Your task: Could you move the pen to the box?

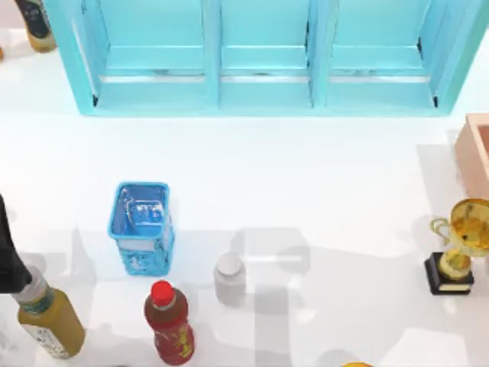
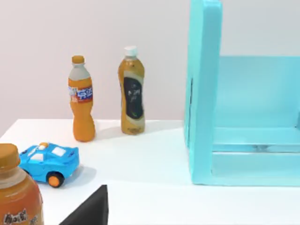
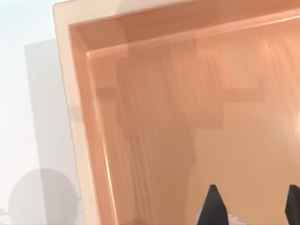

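Two dark fingertips of the right claw hang over the box, spread apart, with a pale bit of something between them at the picture's edge; whether that is the pen I cannot tell. Box floor lies directly beneath the claw. From above, the box sits at the desk's right edge. Left arm rests at the left edge.

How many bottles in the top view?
4: dark-labelled bottle top-left, olive bottle bottom-left, red-capped bottle beside it, small white bottle centre; others may sit past the edges.
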Robot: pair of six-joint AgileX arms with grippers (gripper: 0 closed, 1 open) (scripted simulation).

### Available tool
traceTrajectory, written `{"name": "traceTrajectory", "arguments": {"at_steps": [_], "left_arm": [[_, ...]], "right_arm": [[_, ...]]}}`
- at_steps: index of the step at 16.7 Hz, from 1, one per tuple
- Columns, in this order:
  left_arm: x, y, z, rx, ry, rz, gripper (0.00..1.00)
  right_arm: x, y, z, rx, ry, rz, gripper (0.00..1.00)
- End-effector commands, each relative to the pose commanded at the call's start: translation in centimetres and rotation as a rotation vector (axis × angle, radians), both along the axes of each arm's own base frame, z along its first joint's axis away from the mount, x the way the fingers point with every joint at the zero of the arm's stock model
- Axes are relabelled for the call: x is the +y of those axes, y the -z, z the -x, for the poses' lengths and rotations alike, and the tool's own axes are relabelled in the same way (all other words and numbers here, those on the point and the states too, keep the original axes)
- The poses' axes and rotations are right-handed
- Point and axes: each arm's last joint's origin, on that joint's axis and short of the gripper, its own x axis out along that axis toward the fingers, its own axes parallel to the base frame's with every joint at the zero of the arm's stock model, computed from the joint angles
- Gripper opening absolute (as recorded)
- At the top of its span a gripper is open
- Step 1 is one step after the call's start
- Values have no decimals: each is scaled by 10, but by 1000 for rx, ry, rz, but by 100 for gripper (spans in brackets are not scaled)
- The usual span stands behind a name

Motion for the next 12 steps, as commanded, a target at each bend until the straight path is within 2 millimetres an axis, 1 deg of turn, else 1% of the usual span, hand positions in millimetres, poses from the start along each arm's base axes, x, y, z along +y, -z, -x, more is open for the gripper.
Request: {"name": "traceTrajectory", "arguments": {"at_steps": [10, 11, 12], "left_arm": [[0, 0, 0, 0, 0, 0, 100], [0, 0, 0, 0, 0, 0, 100], [0, 0, 0, 0, 0, 0, 100]], "right_arm": [[0, 0, 0, 0, 0, 0, 98], [0, 0, 0, 0, 0, 0, 100], [0, 0, 0, 0, 0, 0, 100]]}}
